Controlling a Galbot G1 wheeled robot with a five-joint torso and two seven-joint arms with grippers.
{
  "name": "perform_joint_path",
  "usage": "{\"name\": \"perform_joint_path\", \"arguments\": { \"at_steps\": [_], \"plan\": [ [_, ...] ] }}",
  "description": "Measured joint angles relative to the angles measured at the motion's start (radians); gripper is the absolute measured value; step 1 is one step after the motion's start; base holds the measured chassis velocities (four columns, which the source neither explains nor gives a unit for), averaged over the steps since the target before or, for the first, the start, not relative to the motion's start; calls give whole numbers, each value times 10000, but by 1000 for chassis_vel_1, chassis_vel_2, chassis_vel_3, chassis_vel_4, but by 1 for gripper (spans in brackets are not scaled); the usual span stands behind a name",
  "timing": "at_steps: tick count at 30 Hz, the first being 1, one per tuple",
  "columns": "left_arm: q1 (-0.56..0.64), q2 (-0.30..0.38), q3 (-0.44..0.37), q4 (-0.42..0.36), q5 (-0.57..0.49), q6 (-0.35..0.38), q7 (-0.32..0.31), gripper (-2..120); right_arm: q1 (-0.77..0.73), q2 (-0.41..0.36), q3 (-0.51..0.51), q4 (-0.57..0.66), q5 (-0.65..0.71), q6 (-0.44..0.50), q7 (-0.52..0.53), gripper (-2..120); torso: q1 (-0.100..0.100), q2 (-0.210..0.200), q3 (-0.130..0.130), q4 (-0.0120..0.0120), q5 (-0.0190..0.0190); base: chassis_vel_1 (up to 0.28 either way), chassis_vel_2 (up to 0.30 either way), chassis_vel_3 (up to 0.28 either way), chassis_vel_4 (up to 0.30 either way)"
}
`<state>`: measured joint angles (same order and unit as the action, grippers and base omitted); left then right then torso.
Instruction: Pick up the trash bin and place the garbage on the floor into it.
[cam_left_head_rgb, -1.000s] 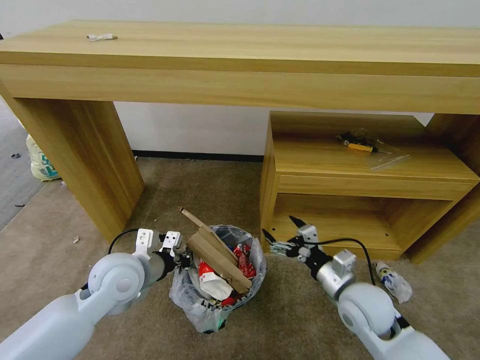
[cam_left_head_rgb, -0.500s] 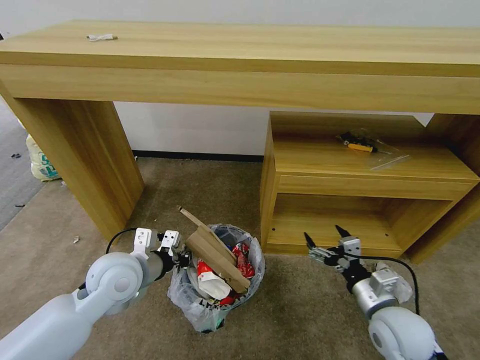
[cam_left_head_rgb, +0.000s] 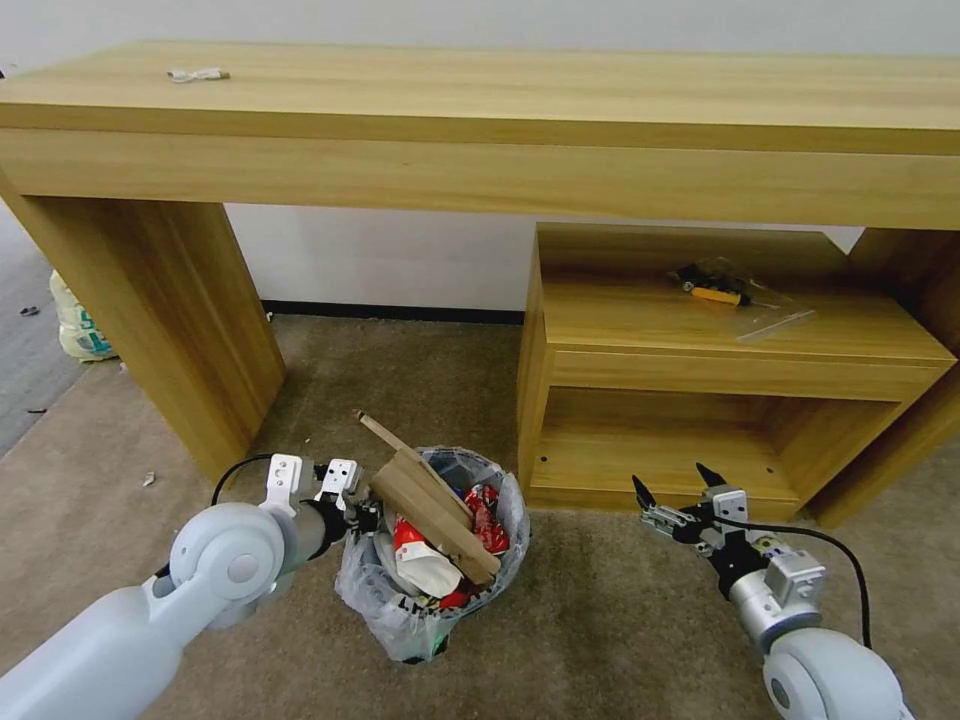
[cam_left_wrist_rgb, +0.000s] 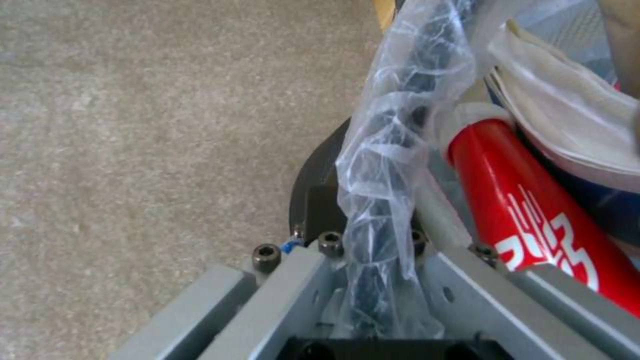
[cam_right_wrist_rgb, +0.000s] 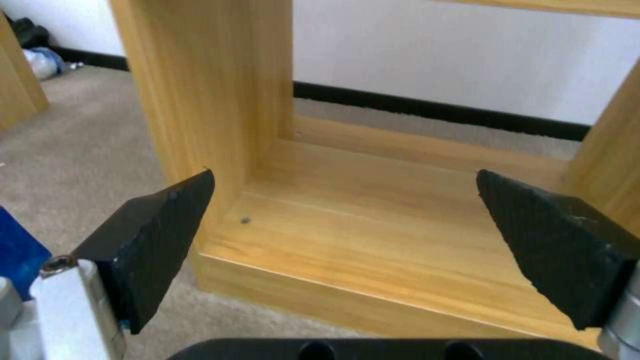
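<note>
The left pincer (cam_left_head_rgb: 362, 520) clamps the trash bin (cam_left_head_rgb: 432, 560) rim at 9 o'clock — overfilled, its cardboard piece (cam_left_head_rgb: 432, 518) could spill if tipped. The right pincer (cam_left_head_rgb: 680, 495), spread wide, sits at 3 o'clock — risking bumping the shelf (cam_left_head_rgb: 690, 460).

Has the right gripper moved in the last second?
Yes. The right gripper, open and empty, has swung to the robot's right, from near the trash bin to the middle of the low shelf unit's opening.

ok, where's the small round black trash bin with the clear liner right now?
Head view: the black trash bin sits on the beige carpet, lower centre, left of the wooden shelf unit, its rim gripped by the left gripper.
</note>
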<state>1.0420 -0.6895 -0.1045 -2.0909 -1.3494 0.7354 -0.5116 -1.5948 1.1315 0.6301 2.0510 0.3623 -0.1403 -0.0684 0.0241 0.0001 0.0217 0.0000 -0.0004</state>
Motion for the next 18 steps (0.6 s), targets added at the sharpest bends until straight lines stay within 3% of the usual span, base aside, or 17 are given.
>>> {"name": "perform_joint_path", "arguments": {
  "at_steps": [18],
  "plan": [
    [20, -40, 74, -14, -2, 0, 9, 0, -311, -107, 441, -311, 221, 42, -189, 100, 1, -1, 0, -1, -3, -92, -95, 93, 91]
  ]
}}
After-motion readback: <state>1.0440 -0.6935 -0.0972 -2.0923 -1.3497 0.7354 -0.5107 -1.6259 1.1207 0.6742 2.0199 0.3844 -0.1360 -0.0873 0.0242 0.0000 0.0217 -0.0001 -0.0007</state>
